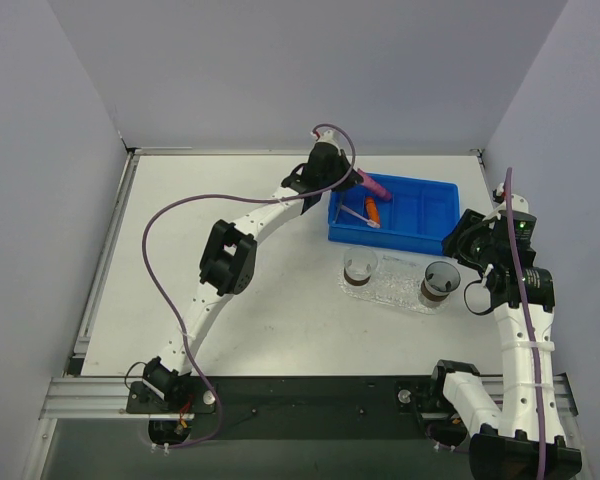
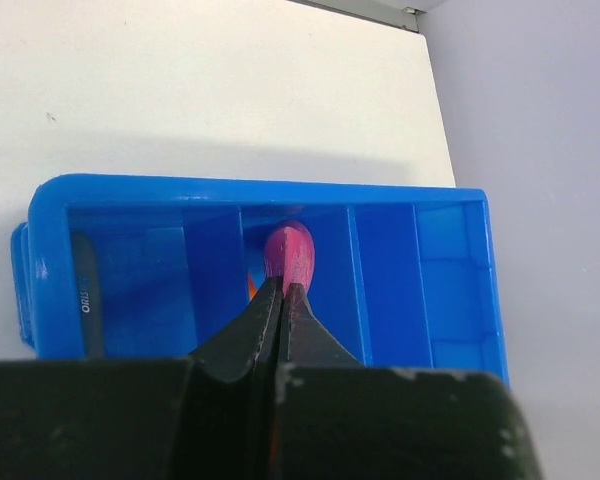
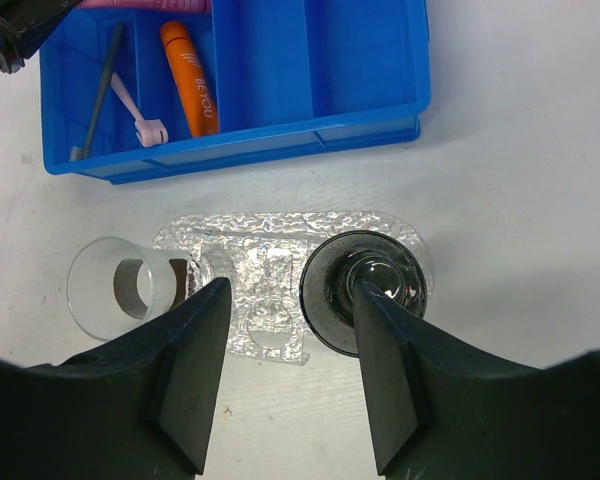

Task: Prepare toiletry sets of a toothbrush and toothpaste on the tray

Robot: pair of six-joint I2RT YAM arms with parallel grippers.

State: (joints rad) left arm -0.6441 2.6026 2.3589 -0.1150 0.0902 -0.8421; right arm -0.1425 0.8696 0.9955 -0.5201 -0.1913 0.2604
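Noted white table carrying a blue compartmented bin toward the far right and, just nearer the arms, the clear bumpy tray. Counted two cups at the tray: a clear cup at the end toward the left arm, a dark cup at the other end. Cannot tell whether the clear one is seated wholly on the tray.

Found left gripper over the bin's back left part, jaws pinched tight on the magenta toothpaste tube. Cannot tell whether lifted clear of the bin floor. Found right gripper poised above the tray, jaws spread, nothing between them.

Located orange toothpaste tube lying flat in the bin, just beside the pale toothbrush. Logged also a dark stick next to that brush, possibly a second brush, not identified.

Judged progress: early. Saw no tube and no brush on the tray or in either cup. Only the first tube gripped so far, over the bin.

Left to do, by estimate: carry the magenta tube across to the tray, fetch the orange tube and the toothbrush, pair tube with brush for each set.
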